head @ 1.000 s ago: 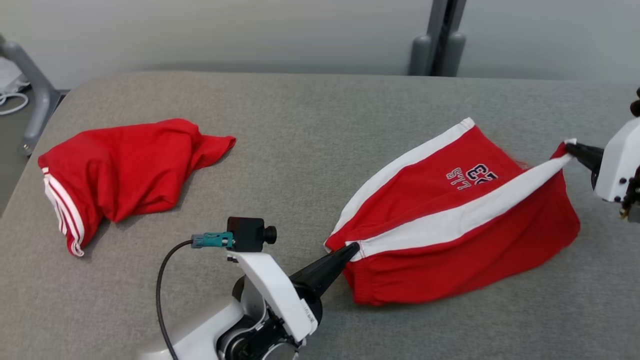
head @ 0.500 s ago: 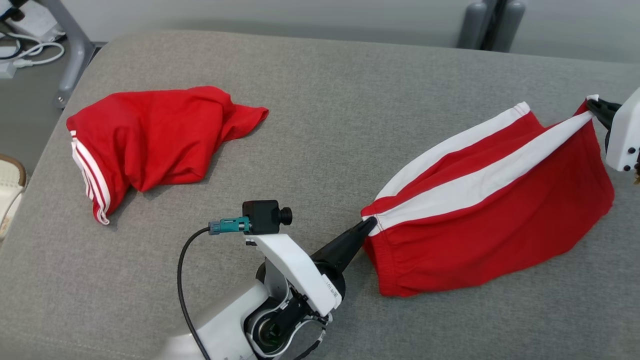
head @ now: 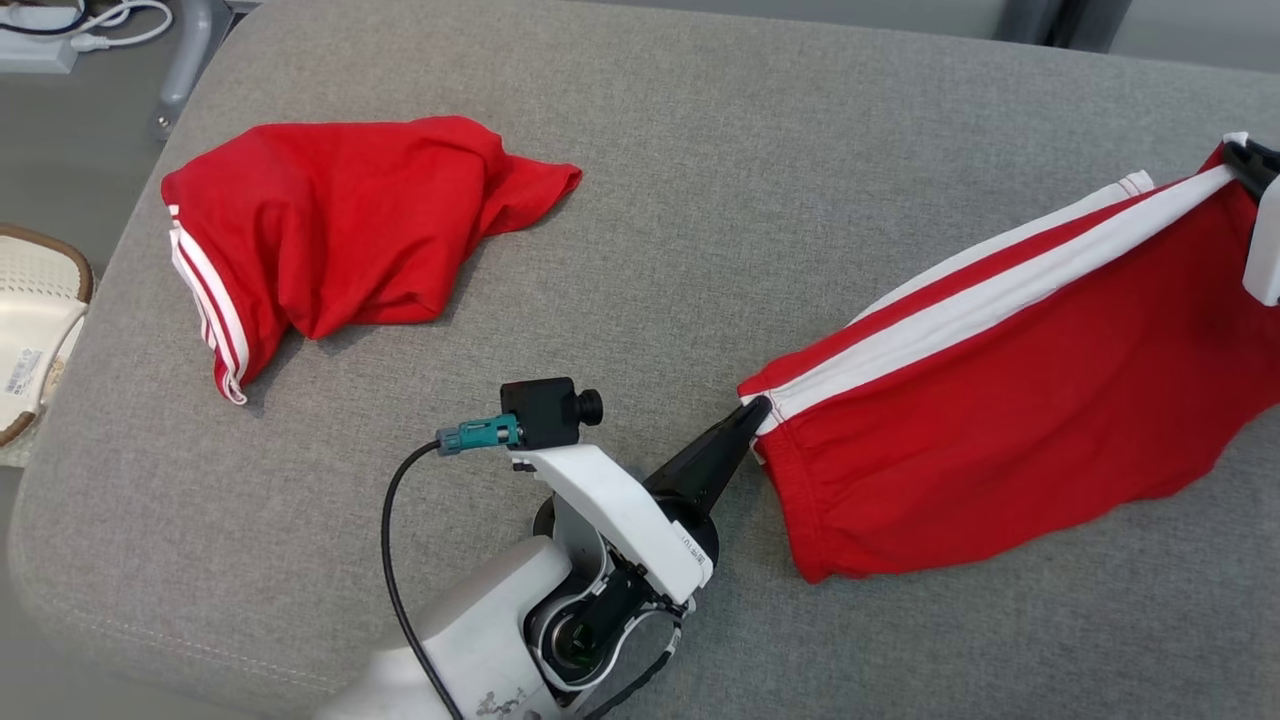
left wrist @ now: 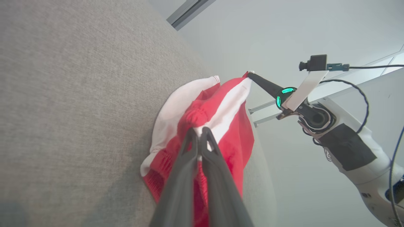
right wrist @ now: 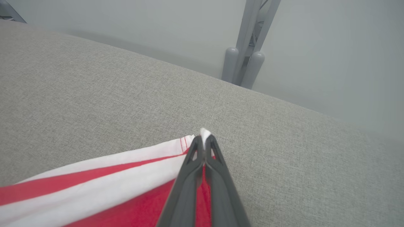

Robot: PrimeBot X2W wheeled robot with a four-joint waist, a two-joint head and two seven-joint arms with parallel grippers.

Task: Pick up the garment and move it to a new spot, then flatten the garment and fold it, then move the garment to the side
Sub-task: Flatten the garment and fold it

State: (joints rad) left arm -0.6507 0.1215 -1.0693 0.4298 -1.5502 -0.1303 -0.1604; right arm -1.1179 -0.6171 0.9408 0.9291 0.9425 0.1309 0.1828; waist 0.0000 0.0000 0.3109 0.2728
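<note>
A grey padded surface [head: 700,200] is seen from above. On its right half, a red garment [head: 1000,420] with broad white stripes is stretched out between two robot grippers. The left gripper [head: 760,408] reaches in from the bottom centre, its two dark fingers pressed fully together on the garment's near left corner, where a white stripe meets the gathered red edge. The right gripper [head: 1240,155] is at the far right edge, its fingers likewise pinched tight on the opposite corner, with a small tuft of white cloth poking out past the tips. The white-striped edge runs taut in a diagonal line between the two grips, and the red cloth hangs below it toward the surface. Well apart, on the far left of the surface, a second red garment [head: 340,230] lies crumpled, with thin white stripes at one end. A pale basket stands on the floor just beyond the left edge.
</note>
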